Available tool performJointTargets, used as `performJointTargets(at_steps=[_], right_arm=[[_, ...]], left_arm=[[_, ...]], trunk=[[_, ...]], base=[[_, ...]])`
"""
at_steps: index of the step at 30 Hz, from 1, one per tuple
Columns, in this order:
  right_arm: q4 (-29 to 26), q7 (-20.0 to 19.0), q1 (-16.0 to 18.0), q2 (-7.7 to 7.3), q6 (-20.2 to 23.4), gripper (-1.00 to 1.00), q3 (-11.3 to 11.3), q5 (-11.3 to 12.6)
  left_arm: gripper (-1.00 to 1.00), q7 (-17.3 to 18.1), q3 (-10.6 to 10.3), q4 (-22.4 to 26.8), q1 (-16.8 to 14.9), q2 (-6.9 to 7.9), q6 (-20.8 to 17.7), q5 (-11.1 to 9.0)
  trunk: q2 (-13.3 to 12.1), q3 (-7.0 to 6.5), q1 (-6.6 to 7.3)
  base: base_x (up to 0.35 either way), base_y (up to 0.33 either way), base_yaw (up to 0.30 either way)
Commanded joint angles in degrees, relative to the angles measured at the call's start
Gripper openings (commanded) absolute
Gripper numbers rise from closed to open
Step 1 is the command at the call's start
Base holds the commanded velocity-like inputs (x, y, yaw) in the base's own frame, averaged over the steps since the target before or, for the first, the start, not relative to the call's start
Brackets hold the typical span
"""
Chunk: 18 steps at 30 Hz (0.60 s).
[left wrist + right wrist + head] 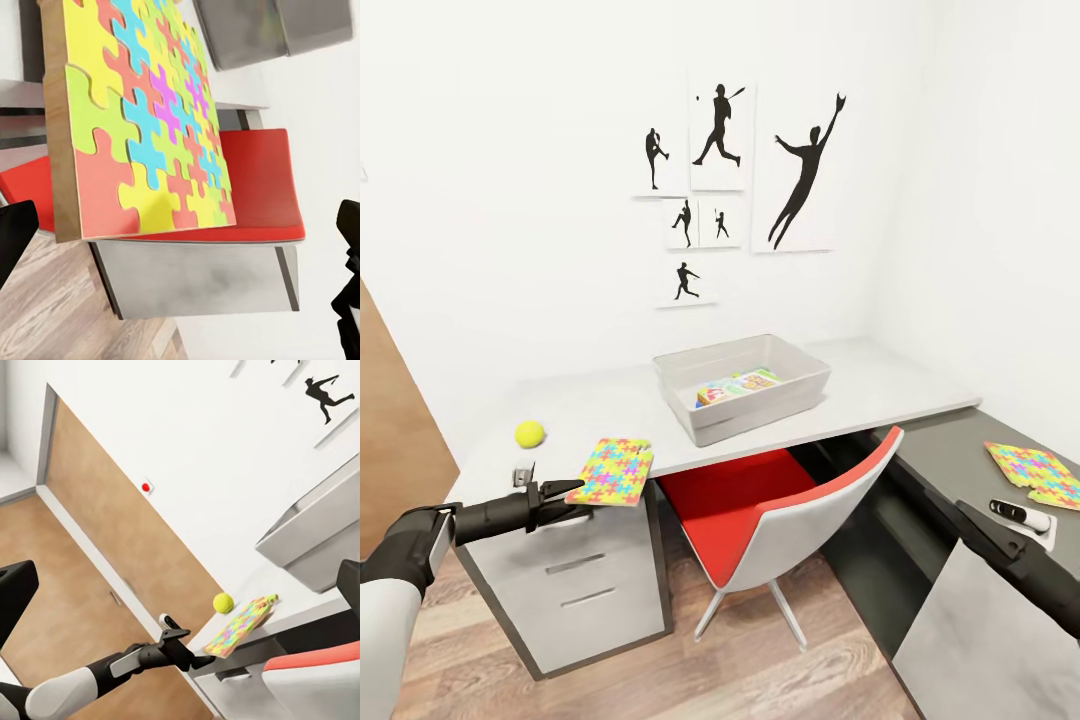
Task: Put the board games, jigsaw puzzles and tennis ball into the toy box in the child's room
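Bare tabletop (610, 400) lies open between the toy box (745, 385) and tennis ball (530, 433); the red chair (780, 505) blocks below the toy box.

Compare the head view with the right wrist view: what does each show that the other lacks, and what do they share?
Head view alone: a second jigsaw puzzle on the desk's right wing, and game boxes inside the toy box. Right wrist view alone: a red wall button beside a wooden door. Both: the tennis ball, and the left gripper at the near edge of the other jigsaw puzzle.
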State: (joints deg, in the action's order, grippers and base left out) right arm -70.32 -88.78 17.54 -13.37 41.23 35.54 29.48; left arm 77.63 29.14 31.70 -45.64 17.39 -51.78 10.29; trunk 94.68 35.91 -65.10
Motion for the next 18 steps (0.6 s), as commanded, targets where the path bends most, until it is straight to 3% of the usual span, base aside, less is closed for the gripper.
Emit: performJointTargets(at_steps=[1, 18], right_arm=[[0.0, -0.16, 0.04, 0.06, 0.6, 1.0, 0.03, 0.03], [0.0, -0.16, 0.04, 0.27, 0.58, 1.0, 0.05, -0.04]], left_arm=[[1.0, 0.47, 0.31, 0.02, -0.06, -0.05, -0.6, 0.61], [1.0, 0.42, 0.35, 0.02, -0.06, -0.03, -0.68, 0.61]], trunk=[[0.03, 0.06, 0.0], [0.03, 0.06, 0.0]], base=[[0.0, 0.0, 0.0], [0.0, 0.0, 0.0]])
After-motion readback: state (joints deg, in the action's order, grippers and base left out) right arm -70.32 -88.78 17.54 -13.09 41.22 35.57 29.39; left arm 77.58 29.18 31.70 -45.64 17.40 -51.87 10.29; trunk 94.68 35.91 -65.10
